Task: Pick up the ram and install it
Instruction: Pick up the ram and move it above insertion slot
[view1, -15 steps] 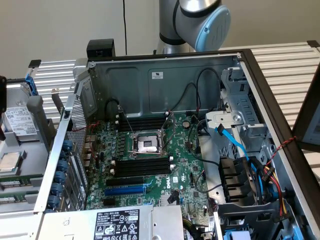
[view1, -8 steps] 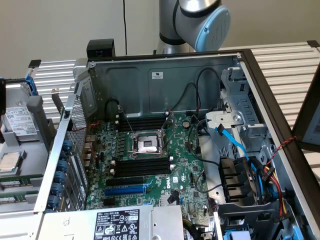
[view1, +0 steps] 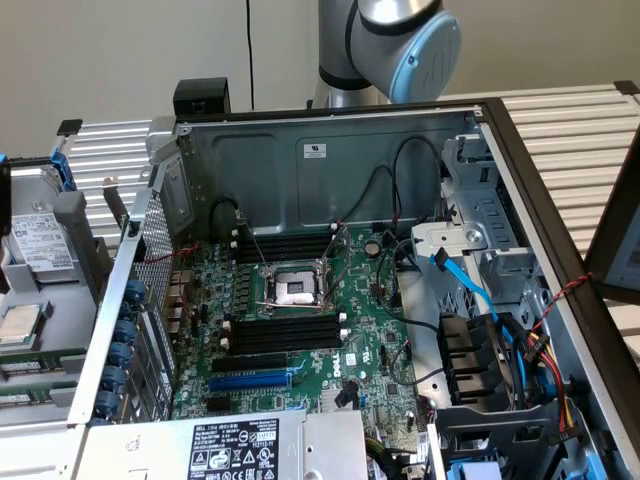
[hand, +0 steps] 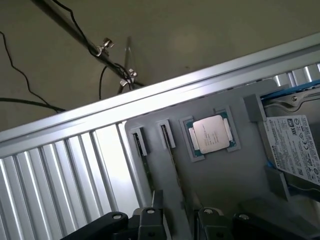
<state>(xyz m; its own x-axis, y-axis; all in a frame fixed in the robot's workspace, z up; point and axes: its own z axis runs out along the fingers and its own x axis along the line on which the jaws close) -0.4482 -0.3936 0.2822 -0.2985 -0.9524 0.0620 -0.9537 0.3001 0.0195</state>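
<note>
In the wrist view my gripper (hand: 179, 221) hangs open over a grey holder tray (hand: 215, 185), nothing between its fingers (hand: 150, 220). Two thin ram sticks stand on edge in the tray's narrow slots, one (hand: 144, 157) just ahead of the fingers and another (hand: 171, 150) beside it. In the exterior view the same tray lies at the far left, outside the computer case, with green ram sticks (view1: 25, 370) in it. The green motherboard (view1: 330, 370) lies in the open case, its black memory slots (view1: 285, 330) on either side of the CPU socket (view1: 297, 290).
A loose CPU chip (hand: 211, 135) and a hard drive (hand: 295, 150) sit in the tray next to the ram. Black, blue and red cables (view1: 500, 340) and a drive cage (view1: 480, 230) crowd the case toward the exterior view's right. The arm's elbow (view1: 400, 40) rises behind the case.
</note>
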